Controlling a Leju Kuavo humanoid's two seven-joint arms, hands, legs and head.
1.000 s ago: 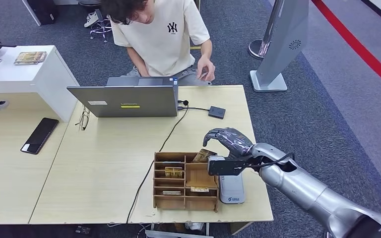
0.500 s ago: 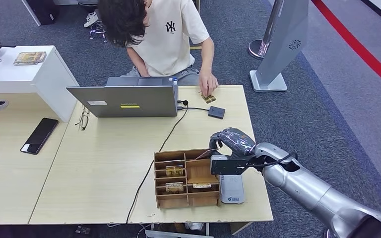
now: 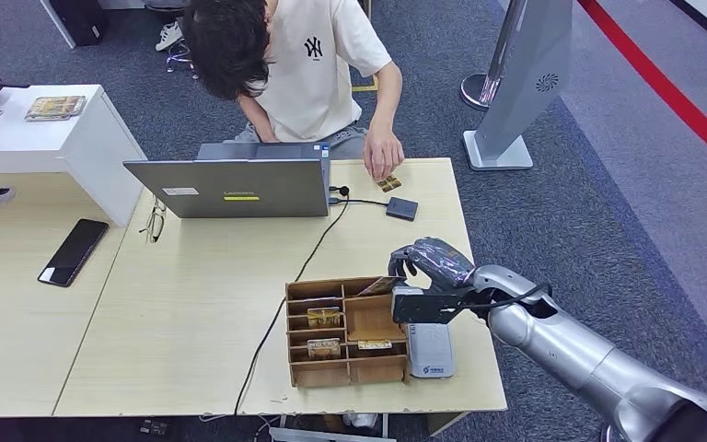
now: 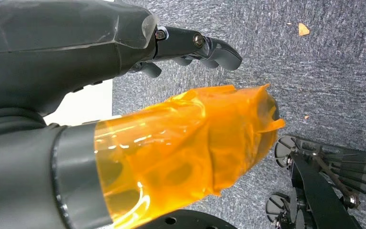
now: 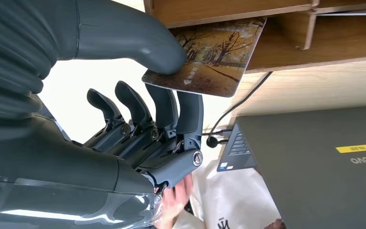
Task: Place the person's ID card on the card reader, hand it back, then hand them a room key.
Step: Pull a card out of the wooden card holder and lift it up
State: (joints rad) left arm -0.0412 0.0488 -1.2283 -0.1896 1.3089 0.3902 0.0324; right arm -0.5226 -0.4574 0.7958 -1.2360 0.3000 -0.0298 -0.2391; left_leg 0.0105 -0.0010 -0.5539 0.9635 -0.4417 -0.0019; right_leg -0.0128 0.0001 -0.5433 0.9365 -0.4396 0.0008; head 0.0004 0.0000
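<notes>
My right hand hovers at the far right corner of the wooden card organizer. In the right wrist view, my right hand pinches a card with an autumn-tree picture between thumb and fingers, its far edge at the organizer. The same card pokes over the box's top right compartment. A white card reader lies beside the box, under my forearm. The person's hand rests on a small card at the table's far edge. My left hand hangs over the carpet, holding nothing.
A grey laptop stands open at the far side, with a cable running to a small black box. Glasses and a black phone lie to the left. More cards sit in the organizer's left slots.
The person leaned forward and brought a hand down with a small card onto the table's far edge. My right hand closed on the card at the organizer.
</notes>
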